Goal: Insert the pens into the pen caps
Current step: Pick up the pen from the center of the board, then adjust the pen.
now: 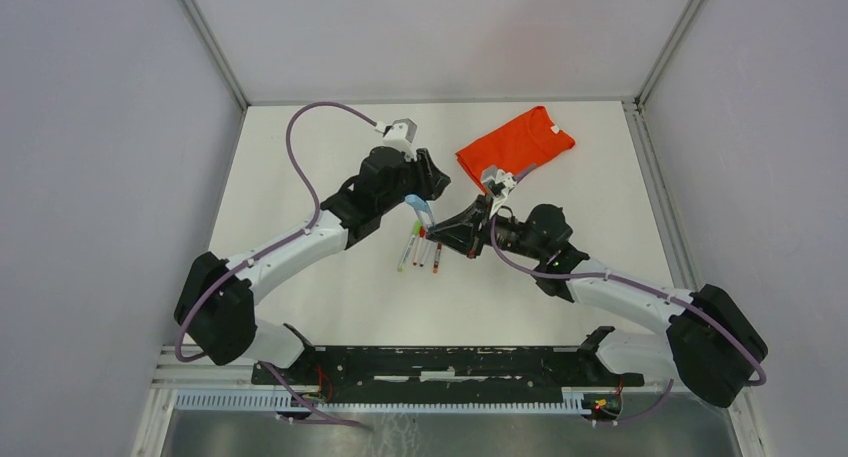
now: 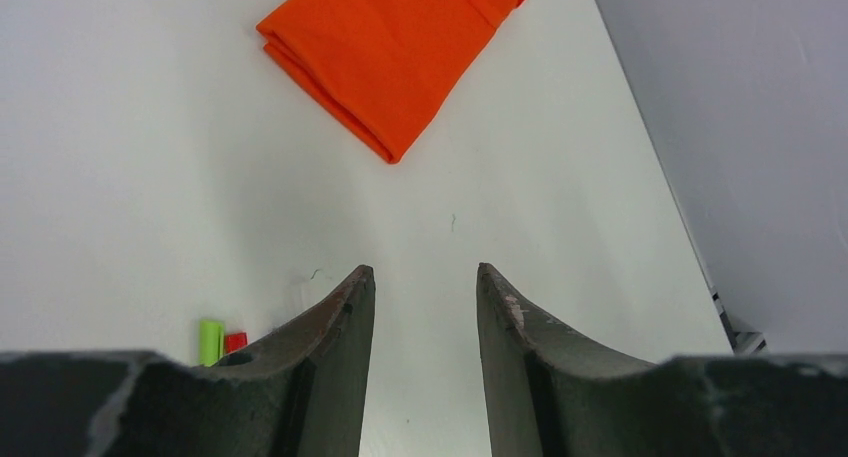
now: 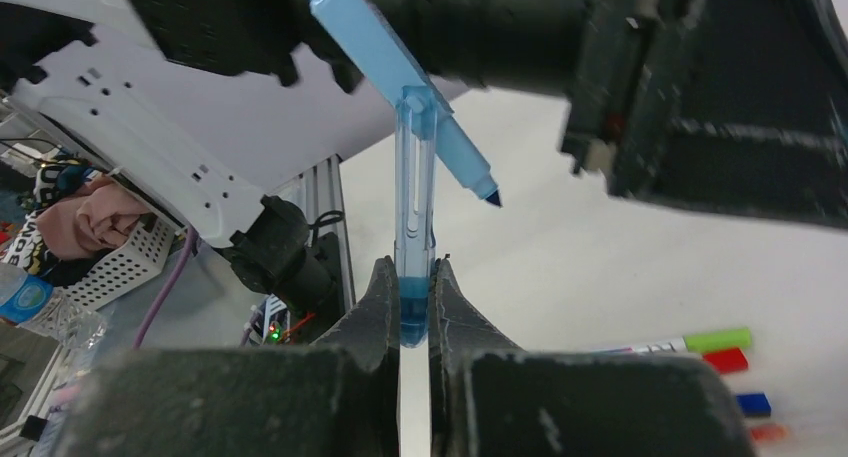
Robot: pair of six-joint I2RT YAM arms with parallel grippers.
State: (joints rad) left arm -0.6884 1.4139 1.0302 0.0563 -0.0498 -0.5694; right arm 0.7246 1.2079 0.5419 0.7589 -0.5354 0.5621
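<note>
My right gripper (image 3: 414,269) is shut on the bottom of a clear blue pen cap (image 3: 414,207) that stands upright between its fingers. A light blue pen (image 3: 372,49) hangs slanted across the cap's top, its dark tip pointing down and right, beside the cap and not inside it. Its upper end runs up to the dark body of my left gripper (image 1: 428,189). In the left wrist view that left gripper (image 2: 425,270) is open, with only bare table between its fingers. Several pens (image 1: 420,252) with coloured ends lie on the table under both grippers (image 1: 436,235).
A folded orange shirt (image 1: 515,147) lies at the back right of the white table (image 1: 300,157). Green (image 3: 717,339), red (image 3: 726,360), blue (image 3: 752,405) and orange (image 3: 768,432) pen ends line up at the right. Grey walls close in the table.
</note>
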